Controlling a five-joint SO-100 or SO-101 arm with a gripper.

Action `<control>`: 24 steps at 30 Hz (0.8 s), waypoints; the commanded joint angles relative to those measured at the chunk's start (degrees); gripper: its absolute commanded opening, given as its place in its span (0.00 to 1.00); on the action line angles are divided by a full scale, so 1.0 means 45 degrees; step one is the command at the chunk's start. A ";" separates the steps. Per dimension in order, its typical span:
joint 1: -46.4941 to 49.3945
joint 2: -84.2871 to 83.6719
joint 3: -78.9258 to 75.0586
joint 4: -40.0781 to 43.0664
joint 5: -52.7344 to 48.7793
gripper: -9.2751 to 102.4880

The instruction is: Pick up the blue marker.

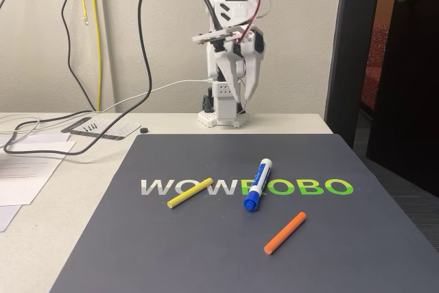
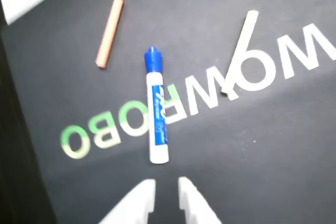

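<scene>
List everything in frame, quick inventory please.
blue marker: 1, blue cap, white barrel, mat centre across the lettering
yellow stick: 1, yellow, mat, left of the marker in the fixed view
orange stick: 1, orange, mat, nearer the camera, right of the marker
mat: 1, dark grey with WOWROBO lettering, on the table
table: 1, off-white
papers: several, white, left table edge
cables: several, black, white, yellow, left and behind
door: 1, dark, right
arm: 1, white, folded at the rear
gripper: 1, white, fingertips slightly apart, just short of the marker's white end in the wrist view
</scene>
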 commanded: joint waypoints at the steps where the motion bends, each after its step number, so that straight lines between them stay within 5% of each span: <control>1: -0.0176 -0.0586 -0.0625 0.0098 -0.0742 0.12; 14: -0.0508 -0.3711 -0.1777 -0.0371 -0.1426 0.29; 24: -0.0645 -0.8105 -0.7715 0.3457 -0.1367 0.31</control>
